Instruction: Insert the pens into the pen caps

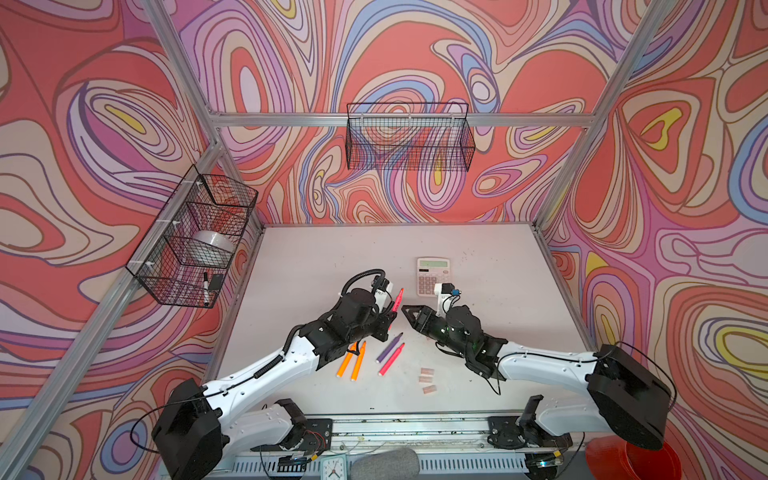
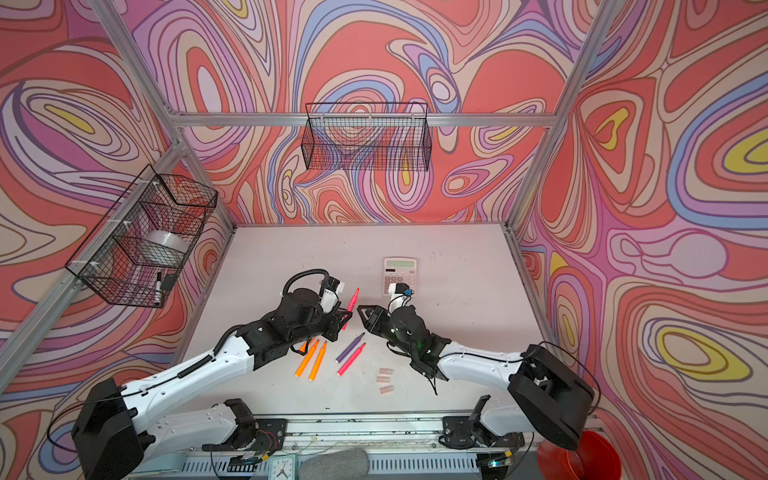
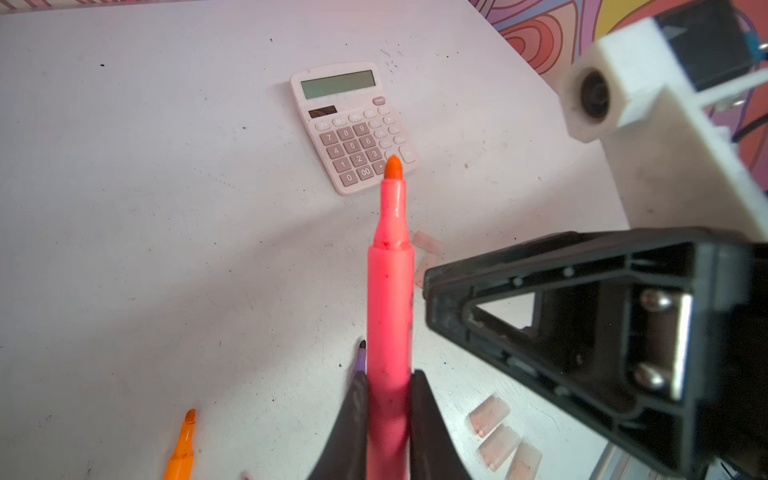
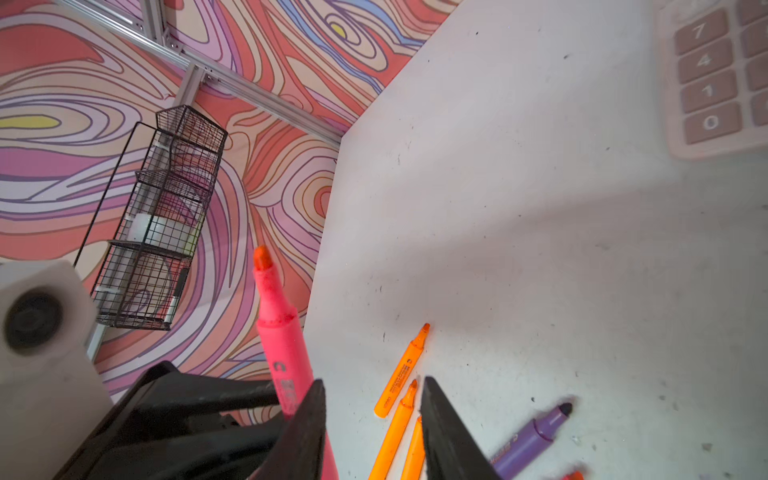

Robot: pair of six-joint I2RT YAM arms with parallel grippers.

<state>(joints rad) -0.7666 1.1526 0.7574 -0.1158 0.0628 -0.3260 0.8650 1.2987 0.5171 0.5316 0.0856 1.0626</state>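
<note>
My left gripper is shut on a hot pink pen, held off the table with its orange tip pointing up and away. My right gripper faces it from the right, a short gap away, open with nothing between its fingers. On the table below lie orange pens, a purple pen and a second pink pen. Three pale pink pen caps lie in a row towards the front edge, and another cap lies past the held pen.
A calculator lies just behind the grippers. A wire basket on the left wall holds a tape roll and a black-and-white marker. Another wire basket hangs on the back wall.
</note>
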